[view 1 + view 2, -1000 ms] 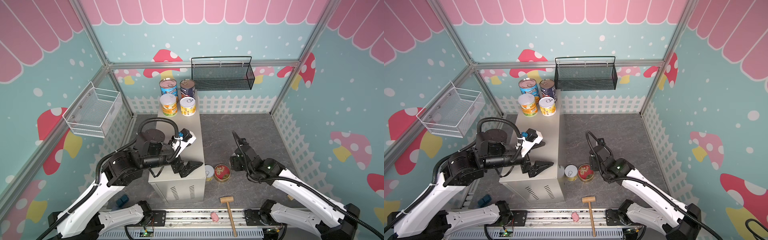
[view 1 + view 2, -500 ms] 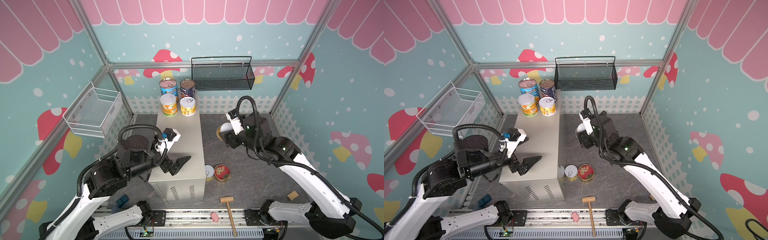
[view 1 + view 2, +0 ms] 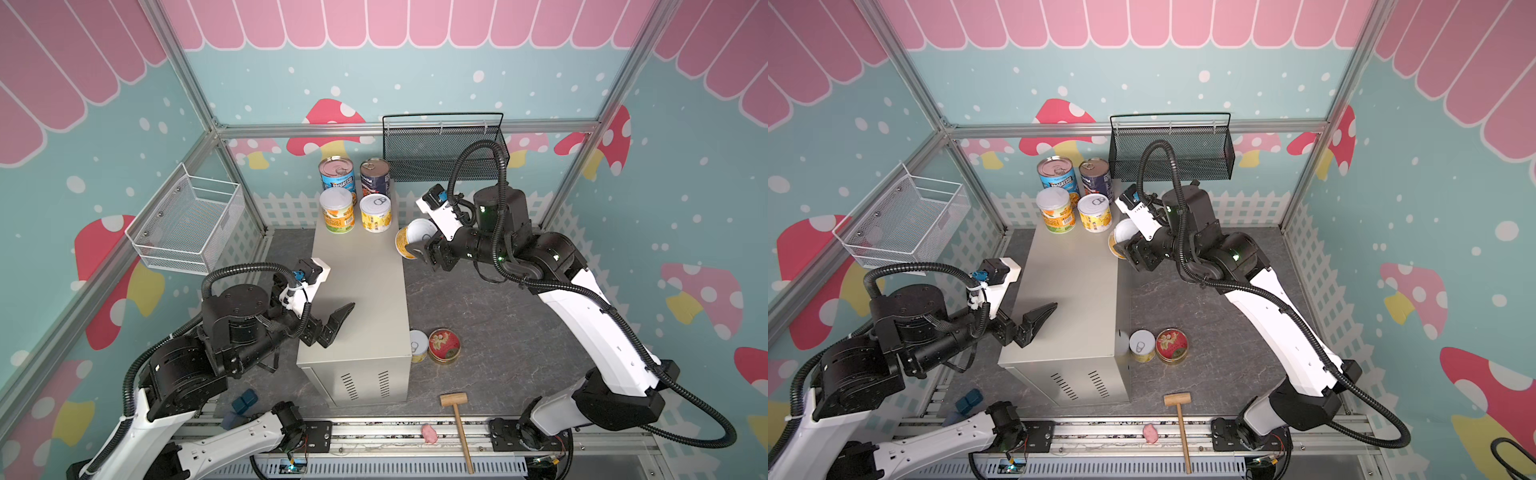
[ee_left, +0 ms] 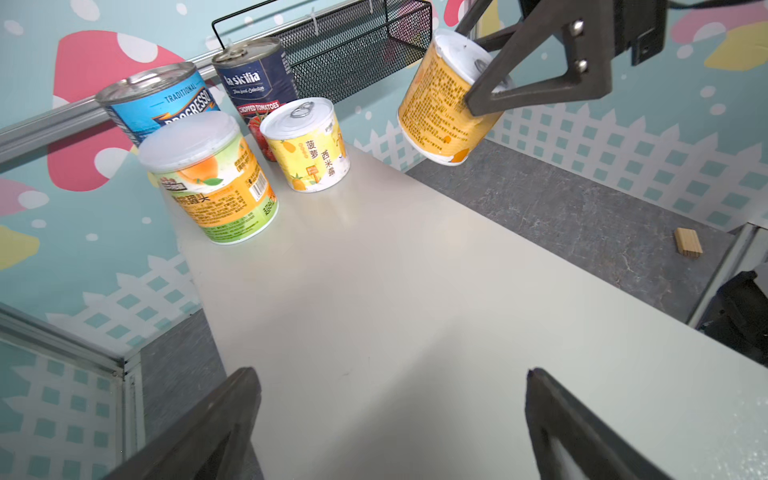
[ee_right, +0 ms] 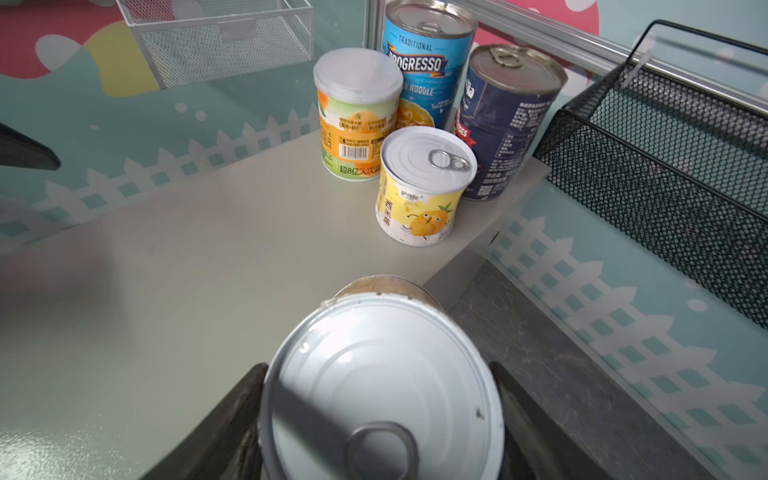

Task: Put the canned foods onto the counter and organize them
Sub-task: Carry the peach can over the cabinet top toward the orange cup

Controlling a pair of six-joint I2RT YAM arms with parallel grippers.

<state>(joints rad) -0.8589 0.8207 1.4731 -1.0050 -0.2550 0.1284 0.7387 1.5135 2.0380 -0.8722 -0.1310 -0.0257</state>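
Pastel mushroom walls frame a beige worktop holding four cans at its far end; the right gripper clamps a probably rigid, slippery yellow can by its sides, airborne beside the edge, left gripper spread empty.

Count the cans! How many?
7. Four cans at the counter's far end; held can in the right gripper; small can and flat tin on the floor beside it.

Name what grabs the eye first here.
The right gripper holds a short yellow pale-topped can, tilted, in the air by the far right edge of the long beige metal counter. Four upright cans cluster at the counter's far end; the left gripper hangs open over its near half.
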